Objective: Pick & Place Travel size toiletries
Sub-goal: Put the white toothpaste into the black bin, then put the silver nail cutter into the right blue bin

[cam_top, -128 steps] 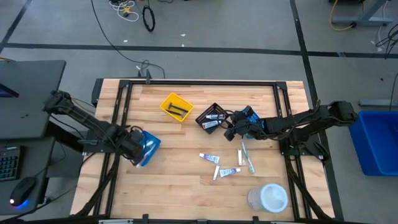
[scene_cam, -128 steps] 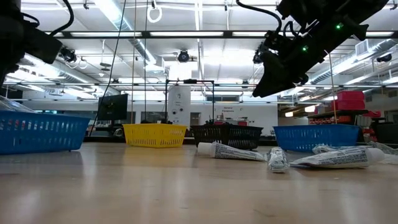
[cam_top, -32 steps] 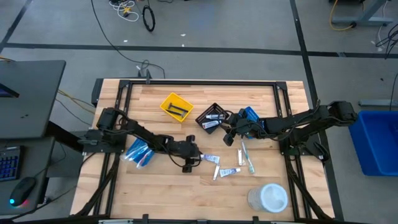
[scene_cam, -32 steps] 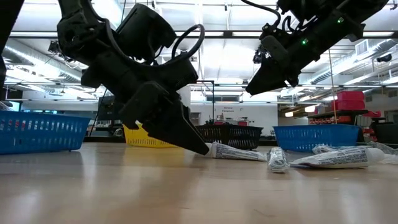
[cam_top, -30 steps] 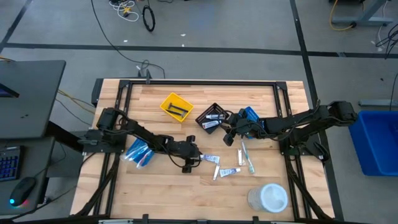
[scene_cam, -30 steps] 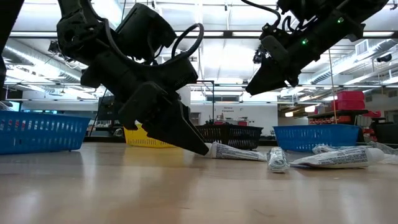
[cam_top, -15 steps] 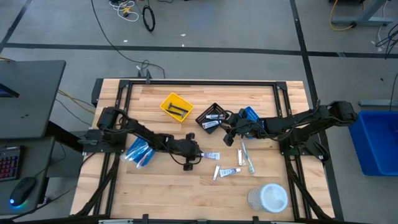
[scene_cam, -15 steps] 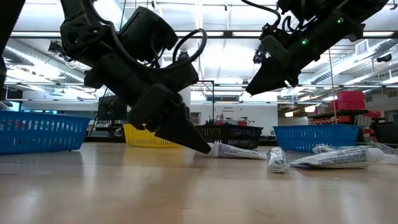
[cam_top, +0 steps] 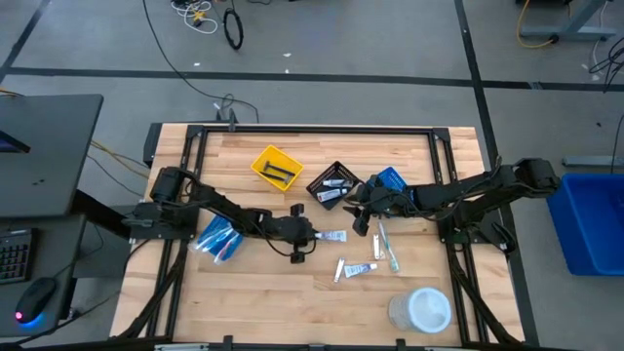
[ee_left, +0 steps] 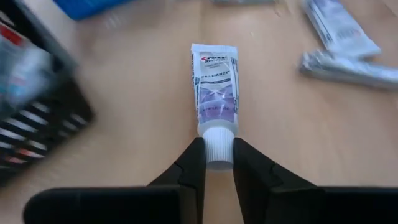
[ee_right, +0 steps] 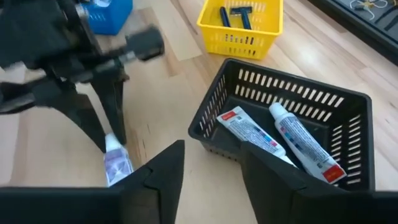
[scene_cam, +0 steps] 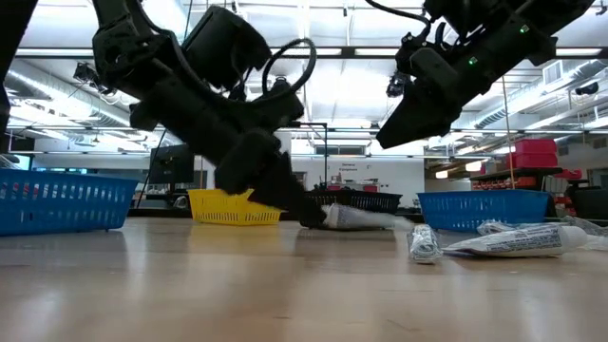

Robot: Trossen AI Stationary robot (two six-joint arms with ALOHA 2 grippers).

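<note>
Sort is partly done. Black bin (ee_right: 292, 118) near the middle of the table's far edge already has two toothpaste tubes (ee_right: 277, 137) in it. Yellow bin (cam_top: 276, 167), just left of it, holds dark razors (ee_right: 239, 15). Small blue bin (cam_top: 393, 179) sits right of the black one, contents not readable. Another blue bin (cam_top: 219, 238) near the left edge has something white in it, can't tell what.

Left gripper (ee_left: 215, 163) is low at mid-table, fingers pinching the white cap of a toothpaste tube (ee_left: 215, 93). In the low view the tube looks just off the wood or barely grazing it, can't say which. Judging by the bin contents, it probably belongs in the black bin.

Right gripper (ee_right: 208, 168) hangs above the table just right of the black bin, fingers spread, holding nothing.

Still loose toward the right half of the table: one more small tube (cam_top: 357, 268) nearer the near edge and a slim toothbrush and two small silvery things beside it. So at least four items left plus the one in hand. Round white tub (cam_top: 421, 310) sits by the near right corner.

Writing: held tube reads "Crest" in the left wrist view, smaller print below not legible. Tubes in the black bin have red-and-blue print, too small to read.
</note>
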